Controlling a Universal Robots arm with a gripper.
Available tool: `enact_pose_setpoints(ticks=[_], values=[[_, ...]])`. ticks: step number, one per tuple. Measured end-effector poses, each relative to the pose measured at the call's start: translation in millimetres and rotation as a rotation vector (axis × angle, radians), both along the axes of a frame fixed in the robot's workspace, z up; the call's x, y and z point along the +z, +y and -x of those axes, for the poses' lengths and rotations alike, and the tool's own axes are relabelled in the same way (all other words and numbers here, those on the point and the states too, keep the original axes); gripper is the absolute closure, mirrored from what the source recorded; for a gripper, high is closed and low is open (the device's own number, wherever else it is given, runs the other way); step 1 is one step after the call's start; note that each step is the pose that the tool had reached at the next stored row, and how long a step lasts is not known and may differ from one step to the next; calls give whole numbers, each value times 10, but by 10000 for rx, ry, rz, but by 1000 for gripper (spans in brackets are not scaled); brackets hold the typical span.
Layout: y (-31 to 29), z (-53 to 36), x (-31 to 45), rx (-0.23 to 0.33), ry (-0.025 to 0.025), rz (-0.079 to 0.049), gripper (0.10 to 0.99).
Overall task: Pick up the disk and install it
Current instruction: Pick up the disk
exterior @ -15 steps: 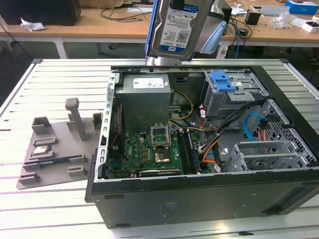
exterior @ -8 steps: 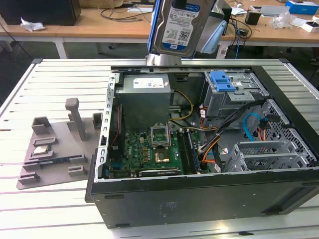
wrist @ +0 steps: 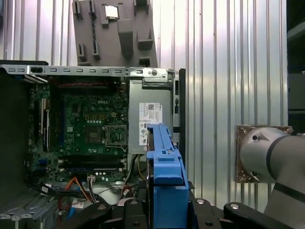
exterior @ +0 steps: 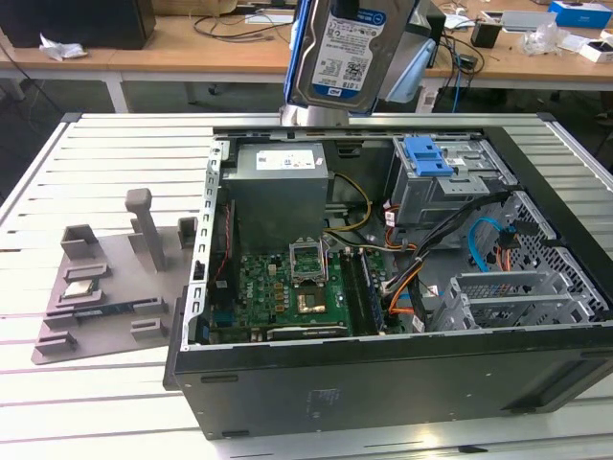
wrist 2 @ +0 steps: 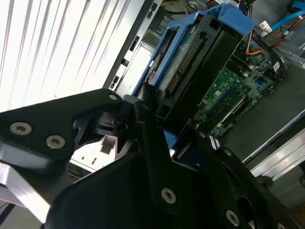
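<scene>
my jaws grip the flat silver metal disk [exterior: 347, 53] in its blue plastic rail [wrist: 164, 176]: pick-up done, i judge. the open black computer case [exterior: 383, 383] sits below them; installing remains.

The slatted surface [exterior: 86, 383] I work over carries an open computer case [exterior: 364, 388] and, just beside it at the exterior view's left, a grey plate [exterior: 115, 278].

The gripper [wrist: 167, 210] hangs raised, its black fingers [wrist 2: 147, 133] clamped on both sides of the disk [wrist: 164, 162], the grey wrist joint [wrist: 267, 157] beside it.
</scene>
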State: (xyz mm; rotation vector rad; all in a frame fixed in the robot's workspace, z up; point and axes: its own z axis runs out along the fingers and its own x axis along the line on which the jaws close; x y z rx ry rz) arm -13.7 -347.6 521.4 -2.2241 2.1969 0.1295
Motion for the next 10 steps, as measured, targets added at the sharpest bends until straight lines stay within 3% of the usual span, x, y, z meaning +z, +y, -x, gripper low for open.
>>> enact_pose_setpoints(ticks=[4,10], values=[[-91,0,0,1,0,1,722],[-285,0,-1,0,0,0,722]])
